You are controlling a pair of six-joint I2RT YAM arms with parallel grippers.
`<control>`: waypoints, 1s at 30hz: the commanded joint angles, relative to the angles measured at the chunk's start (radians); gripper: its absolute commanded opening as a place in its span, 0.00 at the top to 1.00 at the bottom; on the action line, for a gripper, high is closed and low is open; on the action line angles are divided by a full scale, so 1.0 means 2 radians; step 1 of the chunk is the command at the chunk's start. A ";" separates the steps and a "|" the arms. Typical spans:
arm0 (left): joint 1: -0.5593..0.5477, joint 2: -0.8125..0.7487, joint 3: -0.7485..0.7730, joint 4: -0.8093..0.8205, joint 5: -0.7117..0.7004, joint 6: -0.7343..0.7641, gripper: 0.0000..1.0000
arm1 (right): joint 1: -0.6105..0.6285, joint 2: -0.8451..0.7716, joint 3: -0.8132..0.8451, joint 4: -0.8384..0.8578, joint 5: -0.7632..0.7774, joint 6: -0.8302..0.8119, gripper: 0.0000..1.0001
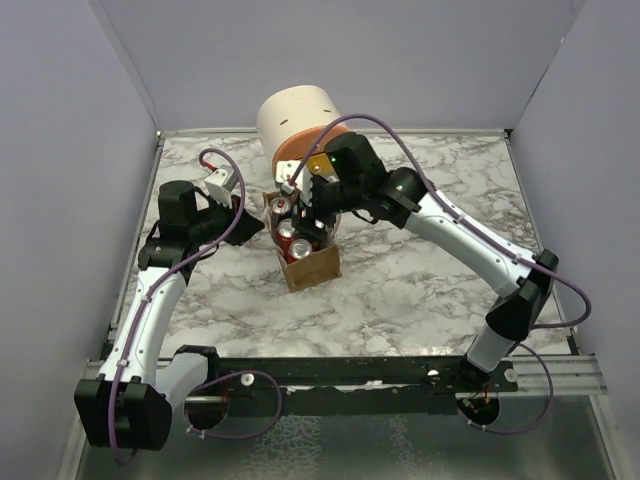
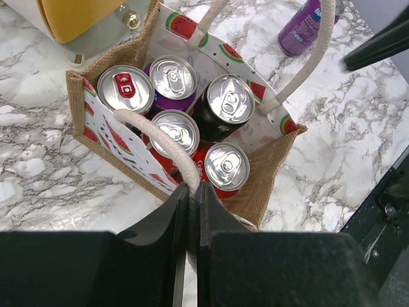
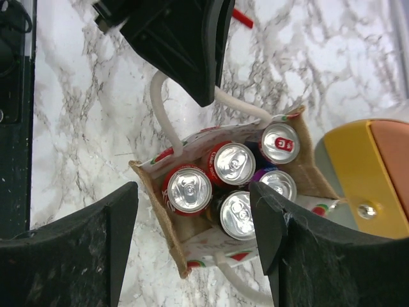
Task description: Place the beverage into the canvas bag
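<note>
The tan canvas bag [image 1: 312, 268] stands upright at the table's middle, with several drink cans [image 2: 227, 166] standing inside, tops up. My left gripper [image 2: 192, 187] is shut on one cream loop handle [image 2: 153, 123] at the bag's near rim. It shows in the top view [image 1: 258, 225] left of the bag. My right gripper [image 3: 193, 192] is open and empty, hovering straight above the bag's mouth [image 3: 167, 233], and shows in the top view [image 1: 308, 212]. The cans [image 3: 234, 164] lie between its fingers, well below them. The other handle [image 2: 307, 64] arcs free.
The cream-and-orange rounded drawer box [image 1: 300, 122] stands just behind the bag and shows in the left wrist view [image 2: 83, 16] and right wrist view [image 3: 370, 173]. A purple can [image 2: 305, 25] lies on the marble beyond the bag. Grey walls enclose the table.
</note>
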 commanded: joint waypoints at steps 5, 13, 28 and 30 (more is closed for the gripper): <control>-0.002 -0.015 0.002 0.002 0.011 0.001 1.00 | -0.006 -0.086 -0.018 -0.019 0.043 -0.016 0.30; -0.002 -0.008 0.011 -0.003 0.007 0.009 1.00 | -0.103 -0.179 -0.097 0.013 0.001 0.003 0.28; -0.002 -0.011 0.010 -0.004 0.006 0.015 1.00 | -0.327 -0.374 -0.299 0.145 0.033 0.086 0.15; -0.002 -0.013 0.009 -0.004 0.006 0.015 1.00 | -0.331 -0.379 -0.327 0.155 0.057 0.083 0.12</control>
